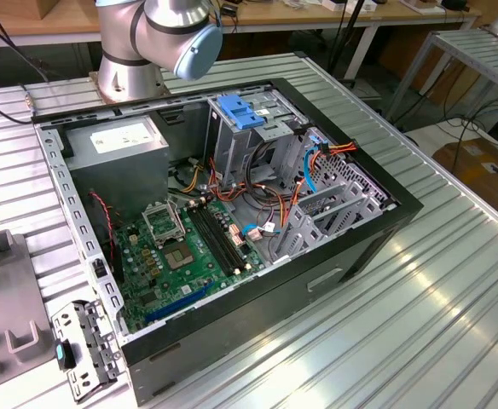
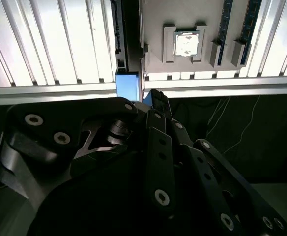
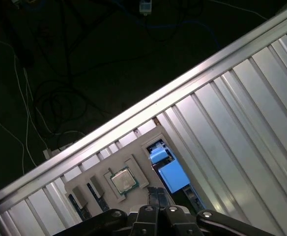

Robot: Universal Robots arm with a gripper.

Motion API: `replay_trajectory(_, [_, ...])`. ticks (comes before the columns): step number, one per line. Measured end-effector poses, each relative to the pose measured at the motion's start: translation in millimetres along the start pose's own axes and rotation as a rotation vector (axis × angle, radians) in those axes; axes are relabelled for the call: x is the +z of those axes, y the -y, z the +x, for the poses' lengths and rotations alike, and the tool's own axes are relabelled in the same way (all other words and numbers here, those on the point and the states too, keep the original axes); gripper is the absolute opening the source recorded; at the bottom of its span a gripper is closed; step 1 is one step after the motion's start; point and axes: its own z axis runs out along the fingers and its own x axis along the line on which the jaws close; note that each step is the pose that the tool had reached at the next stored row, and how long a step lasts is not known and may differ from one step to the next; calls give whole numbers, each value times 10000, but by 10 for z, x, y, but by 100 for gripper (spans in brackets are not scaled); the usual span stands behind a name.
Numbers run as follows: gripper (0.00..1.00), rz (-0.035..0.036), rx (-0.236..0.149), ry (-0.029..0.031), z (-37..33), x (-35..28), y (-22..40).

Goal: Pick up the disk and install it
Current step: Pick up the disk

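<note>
Gripper [image 3: 157, 192], black fingertips together, nothing held, hovers just beside flat black disk in bright blue plastic carrier [image 3: 169, 172]. Disk stands on edge in slot of grey moulded fixture tray [image 3: 136, 157], probably to present upper edge for grasping.

electronics lab: open computer case [image 1: 257, 328], workbenches [image 1: 300, 19]

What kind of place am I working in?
Likely a robotics lab or workshop: an open computer case on a ribbed aluminium table, the arm's base standing on that table, workbenches behind.
</note>
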Motion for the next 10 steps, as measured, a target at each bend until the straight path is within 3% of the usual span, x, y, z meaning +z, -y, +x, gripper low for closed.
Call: replay_trajectory(10, [11,9,-58,2,0,0,0])
